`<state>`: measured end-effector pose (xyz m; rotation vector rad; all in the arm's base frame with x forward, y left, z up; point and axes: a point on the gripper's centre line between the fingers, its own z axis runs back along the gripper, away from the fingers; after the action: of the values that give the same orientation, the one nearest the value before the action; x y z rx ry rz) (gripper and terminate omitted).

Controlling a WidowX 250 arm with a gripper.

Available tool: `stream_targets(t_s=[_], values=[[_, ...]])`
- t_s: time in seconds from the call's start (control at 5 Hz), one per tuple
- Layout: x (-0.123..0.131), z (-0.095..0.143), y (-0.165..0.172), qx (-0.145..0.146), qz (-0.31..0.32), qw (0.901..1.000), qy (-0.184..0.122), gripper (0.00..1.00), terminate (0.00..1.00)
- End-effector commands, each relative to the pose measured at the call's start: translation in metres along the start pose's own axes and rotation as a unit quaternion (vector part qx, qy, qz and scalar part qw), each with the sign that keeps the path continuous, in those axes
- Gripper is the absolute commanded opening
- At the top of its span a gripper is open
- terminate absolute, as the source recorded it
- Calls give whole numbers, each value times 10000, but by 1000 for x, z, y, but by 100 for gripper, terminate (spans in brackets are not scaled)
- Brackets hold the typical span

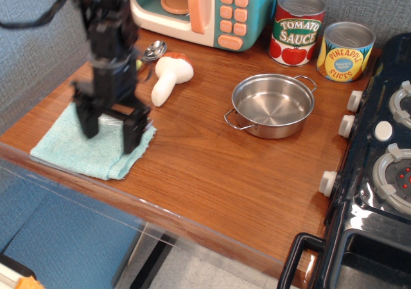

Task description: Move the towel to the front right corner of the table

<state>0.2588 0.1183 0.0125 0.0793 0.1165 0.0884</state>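
The light aqua towel lies folded flat at the front left of the reddish-brown wooden table. My black gripper hangs over the towel's right half with its jaws open, one finger near the towel's right edge and the other over its middle. The fingertips are close above or just touching the cloth; motion blur keeps me from telling which. The arm hides part of the towel's upper edge.
A steel pan sits mid-table. A white toy mushroom and a spoon lie behind the gripper. A toy microwave and two cans stand at the back. A black toy stove fills the right side.
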Motion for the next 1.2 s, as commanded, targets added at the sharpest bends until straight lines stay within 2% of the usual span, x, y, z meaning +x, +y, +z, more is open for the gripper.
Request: stream_targets(t_s=[0.0,0.2,0.6,1.0], values=[[-4,6,21,-196,503,9982,-268,100,0],[-5,1,9,-336,293,9989,-150,100,0],[-13,-1,-81,-884,-915,9915,-273,100,0],[-23,5,-163,-1097,-1537,9815,-314,100,0]])
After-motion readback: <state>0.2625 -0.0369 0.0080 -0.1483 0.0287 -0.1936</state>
